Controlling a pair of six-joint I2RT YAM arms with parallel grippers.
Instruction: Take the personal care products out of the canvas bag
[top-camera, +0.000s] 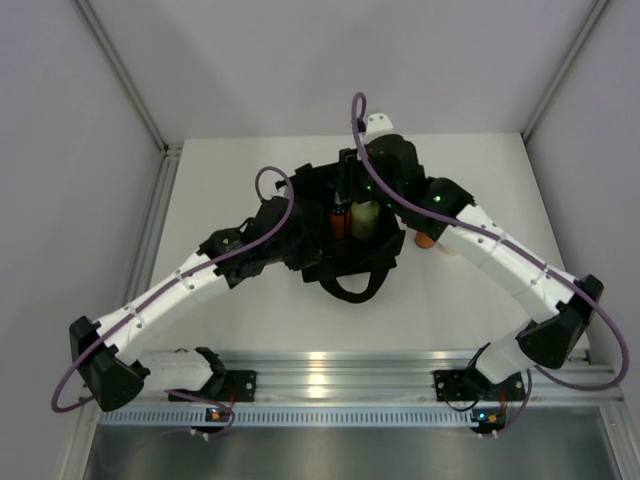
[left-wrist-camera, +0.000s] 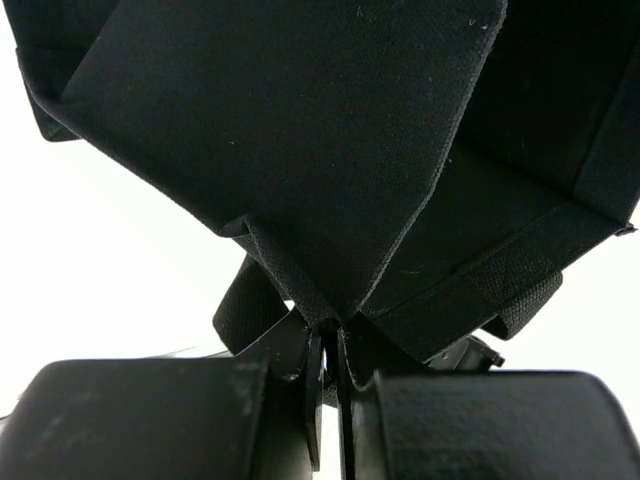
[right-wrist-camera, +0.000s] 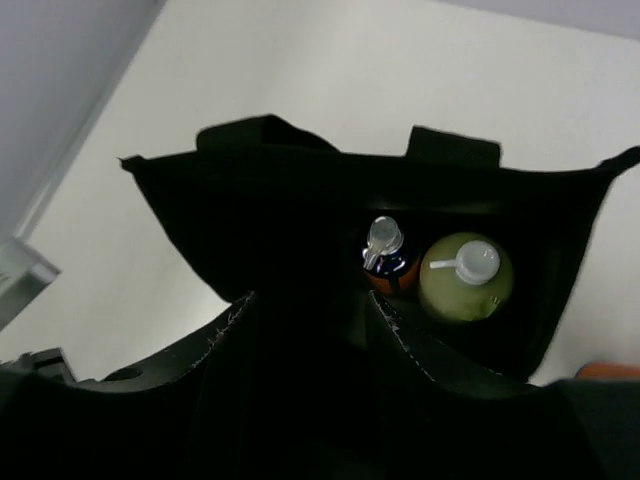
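A white bench (top-camera: 250, 320) stands between pale grey walls (top-camera: 300, 60), with a metal rail (top-camera: 340, 370) along its near edge. The black canvas bag (top-camera: 345, 262) sits mid-bench, mouth up. The left hand (left-wrist-camera: 328, 345) is pinched tight on a fold of the bag's side. The right hand (right-wrist-camera: 310, 305) hangs over the bag's mouth, jaws apart and empty. Just beyond its fingers, an orange bottle (right-wrist-camera: 385, 262) and a yellow-green bottle (right-wrist-camera: 465, 280) stand side by side inside the bag. Another orange bottle (top-camera: 426, 240) lies outside, just right of the bag.
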